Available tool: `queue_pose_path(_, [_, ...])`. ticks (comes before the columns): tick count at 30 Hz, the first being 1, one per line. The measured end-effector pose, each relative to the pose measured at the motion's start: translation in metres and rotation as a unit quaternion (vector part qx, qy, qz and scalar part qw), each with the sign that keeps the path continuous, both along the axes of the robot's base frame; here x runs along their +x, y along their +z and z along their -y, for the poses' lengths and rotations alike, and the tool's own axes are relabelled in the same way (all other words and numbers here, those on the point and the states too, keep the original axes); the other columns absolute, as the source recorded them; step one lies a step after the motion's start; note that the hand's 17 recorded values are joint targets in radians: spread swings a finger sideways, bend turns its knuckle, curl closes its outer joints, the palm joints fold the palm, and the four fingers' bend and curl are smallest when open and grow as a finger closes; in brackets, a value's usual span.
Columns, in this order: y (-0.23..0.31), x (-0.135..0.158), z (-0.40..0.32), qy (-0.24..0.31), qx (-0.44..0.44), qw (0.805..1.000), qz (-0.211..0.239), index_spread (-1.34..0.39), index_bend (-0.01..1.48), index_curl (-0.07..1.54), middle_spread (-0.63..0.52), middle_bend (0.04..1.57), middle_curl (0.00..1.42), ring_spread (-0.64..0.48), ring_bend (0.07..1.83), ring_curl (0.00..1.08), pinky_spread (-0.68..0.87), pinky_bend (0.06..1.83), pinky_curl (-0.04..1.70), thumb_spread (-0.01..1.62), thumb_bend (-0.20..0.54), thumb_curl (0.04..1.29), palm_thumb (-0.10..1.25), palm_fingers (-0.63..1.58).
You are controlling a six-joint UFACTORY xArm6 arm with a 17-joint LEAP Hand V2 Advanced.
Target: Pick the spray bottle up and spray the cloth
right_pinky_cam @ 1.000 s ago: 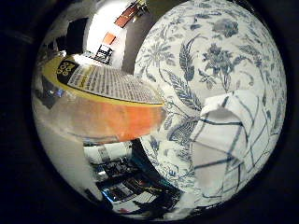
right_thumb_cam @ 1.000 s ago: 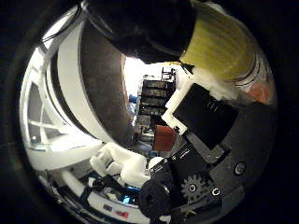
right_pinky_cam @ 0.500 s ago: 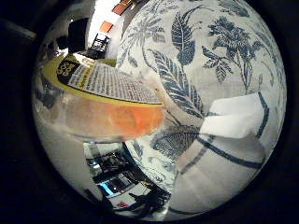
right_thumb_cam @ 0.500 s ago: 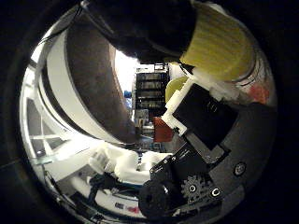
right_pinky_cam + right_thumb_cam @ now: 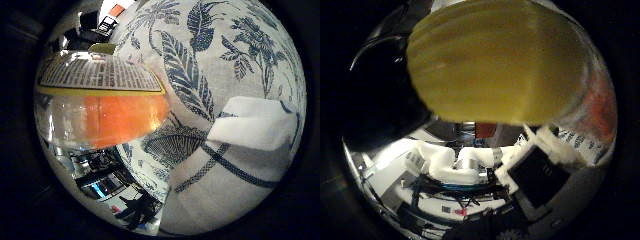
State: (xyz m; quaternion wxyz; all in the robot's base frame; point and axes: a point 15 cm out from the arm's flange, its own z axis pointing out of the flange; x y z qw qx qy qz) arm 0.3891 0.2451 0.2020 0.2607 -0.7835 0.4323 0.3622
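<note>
The clear plastic spray bottle with orange liquid and a yellow label band (image 5: 100, 112) fills much of the little finger side view, so it sits close against the palm, above the white cloth with dark blue stripes (image 5: 240, 165) lying on the blue floral tablecloth (image 5: 200, 55). The white and black hand (image 5: 540, 170) curls its fingers around the bottle, probably to aim the black spray head (image 5: 500, 60) at the cloth.
</note>
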Motion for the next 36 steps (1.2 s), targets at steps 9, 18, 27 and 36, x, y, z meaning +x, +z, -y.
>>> queue_pose_path(9, [0.029,0.017,0.028,-0.006,-0.036,0.998,0.042,-0.35,0.29,0.46,-0.07,0.63,0.43,-0.04,0.69,0.33,0.27,0.50,0.59,0.97,-0.025,0.51,0.80,0.11])
queue_pose_path(18, [0.041,0.023,0.096,-0.016,-0.107,0.992,0.066,-0.32,0.17,0.40,-0.03,0.47,0.39,0.06,0.51,0.28,0.36,0.42,0.47,0.97,-0.029,0.48,0.79,0.16])
queue_pose_path(27, [0.064,0.031,0.152,-0.019,-0.150,0.985,0.077,-0.29,0.16,0.33,0.02,0.38,0.37,0.14,0.45,0.27,0.41,0.42,0.40,0.97,-0.026,0.44,0.78,0.16])
queue_pose_path(36, [0.062,0.032,0.163,-0.026,-0.153,0.985,0.073,-0.29,0.16,0.30,0.03,0.33,0.37,0.15,0.42,0.27,0.41,0.43,0.35,0.97,-0.026,0.42,0.77,0.17])
